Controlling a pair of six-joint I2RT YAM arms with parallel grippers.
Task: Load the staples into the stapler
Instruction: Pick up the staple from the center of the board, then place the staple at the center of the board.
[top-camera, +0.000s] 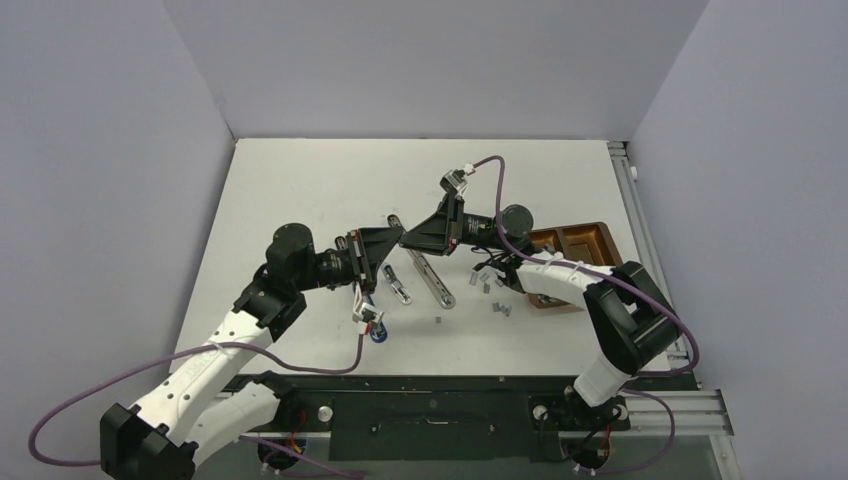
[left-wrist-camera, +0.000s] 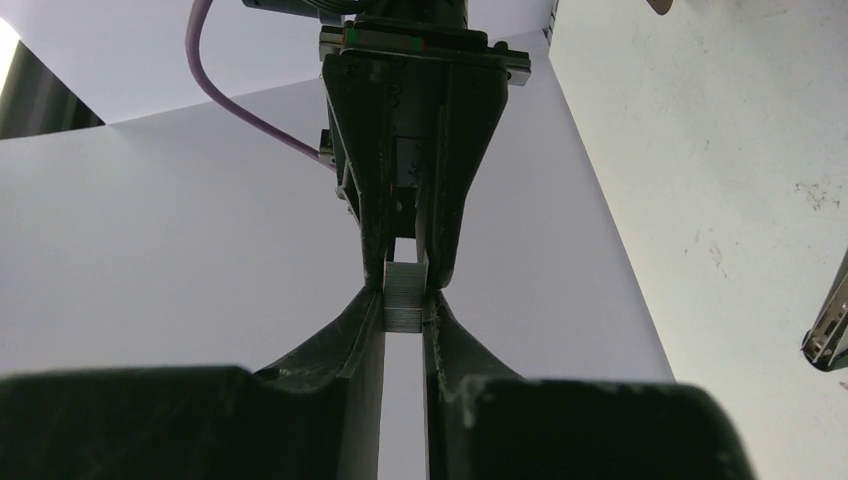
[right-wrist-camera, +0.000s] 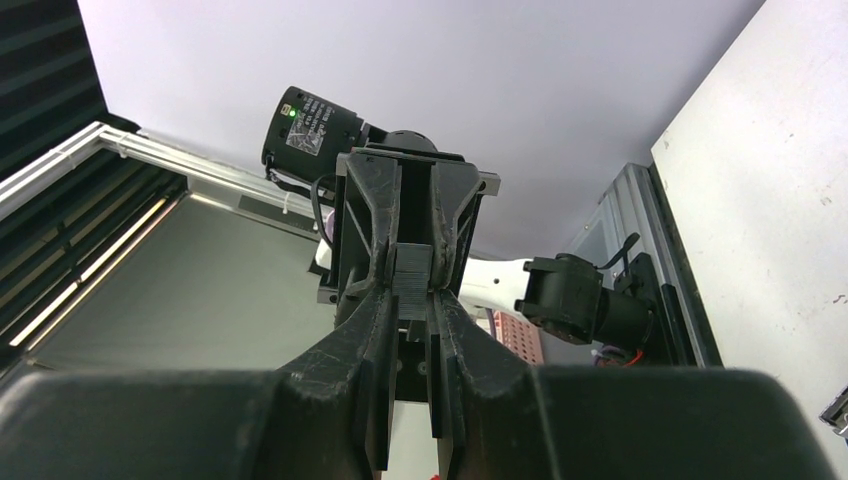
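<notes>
My two grippers meet tip to tip in the air above the table's middle. The left gripper (top-camera: 396, 242) (left-wrist-camera: 405, 312) and the right gripper (top-camera: 407, 237) (right-wrist-camera: 411, 305) are both shut on one short silvery strip of the staples (left-wrist-camera: 405, 295) (right-wrist-camera: 410, 282), each pinching an end of it. The stapler (top-camera: 431, 277) lies opened out flat on the table below them, a shorter metal piece (top-camera: 397, 284) beside it. Its tip shows at the right edge of the left wrist view (left-wrist-camera: 828, 330). Several loose staple strips (top-camera: 492, 283) lie scattered to the stapler's right.
A brown two-compartment tray (top-camera: 577, 248) stands at the right, behind the right arm. One single strip (top-camera: 438, 320) lies nearer the front edge. A metal rail (top-camera: 632, 190) runs along the table's right edge.
</notes>
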